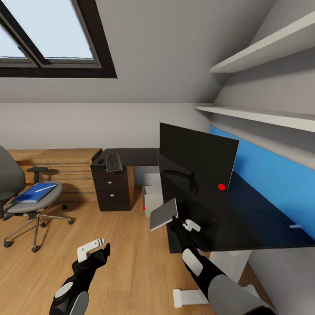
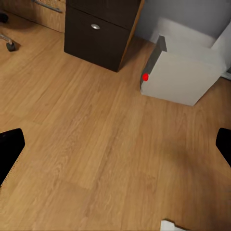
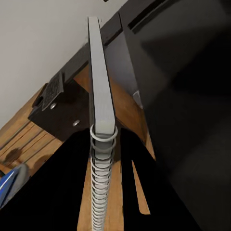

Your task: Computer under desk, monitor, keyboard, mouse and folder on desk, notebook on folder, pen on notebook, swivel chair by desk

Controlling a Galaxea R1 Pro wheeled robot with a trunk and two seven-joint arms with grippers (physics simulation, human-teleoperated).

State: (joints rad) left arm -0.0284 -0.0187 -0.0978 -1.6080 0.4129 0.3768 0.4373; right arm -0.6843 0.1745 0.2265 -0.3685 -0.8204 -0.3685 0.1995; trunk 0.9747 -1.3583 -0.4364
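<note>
At the left of the head view the swivel chair (image 1: 17, 192) stands well apart from the desk (image 1: 245, 218), and the folder (image 1: 34, 193) lies on its seat with the pen (image 1: 45, 188) on top, so these steps are left. My left gripper (image 1: 97, 248), at lower left, is wide open and empty. In the centre the keyboard (image 1: 113, 162) and mouse (image 1: 100, 161) lie on the far desk part, away from the monitor (image 1: 197, 158). The computer (image 1: 152, 199) stands under the desk. My right gripper (image 1: 180, 222) holds the grey notebook (image 1: 164, 214) at the desk edge.
</note>
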